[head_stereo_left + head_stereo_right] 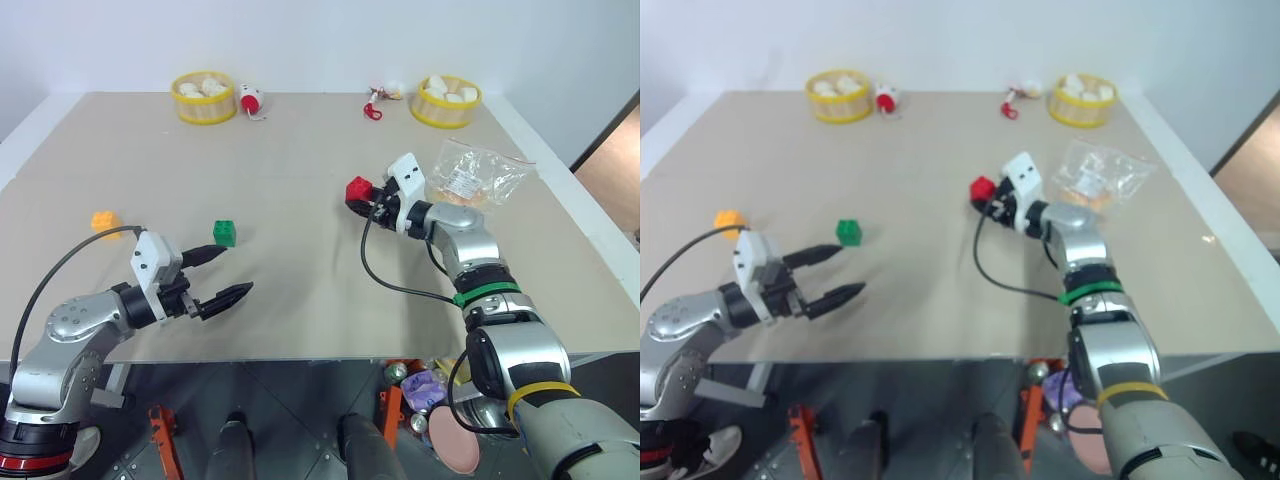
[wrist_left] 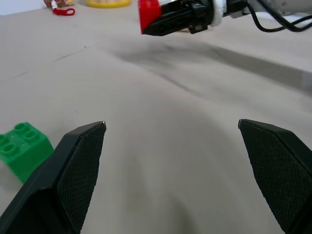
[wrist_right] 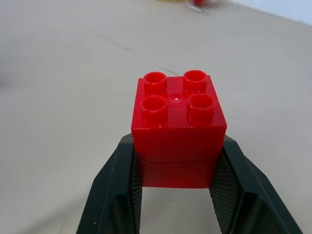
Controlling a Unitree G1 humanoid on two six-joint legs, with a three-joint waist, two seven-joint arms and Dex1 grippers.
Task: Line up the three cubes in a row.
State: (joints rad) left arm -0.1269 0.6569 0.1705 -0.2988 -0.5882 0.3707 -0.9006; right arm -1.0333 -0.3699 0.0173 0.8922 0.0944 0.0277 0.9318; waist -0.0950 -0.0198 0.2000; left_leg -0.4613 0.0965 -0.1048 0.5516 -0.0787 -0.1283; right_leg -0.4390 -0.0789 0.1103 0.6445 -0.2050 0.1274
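My right gripper (image 1: 362,205) is shut on the red cube (image 1: 358,188), holding it studs-up a little above the table, right of centre. In the right wrist view the two black fingers (image 3: 114,180) press on the sides of the red cube (image 3: 178,126). The green cube (image 1: 225,233) rests on the table left of centre, and the orange-yellow cube (image 1: 104,221) lies further left. My left gripper (image 1: 235,270) is open just in front of the green cube, its fingers spread wide with nothing between them. The green cube (image 2: 22,148) sits beside one left finger (image 2: 73,165).
Two round yellow baskets (image 1: 204,110) (image 1: 446,113) with white pieces stand at the far edge. A clear plastic bag (image 1: 475,175) with an orange snack lies right of my right gripper. A small red-and-white object (image 1: 250,100) and a red item (image 1: 373,108) lie at the back.
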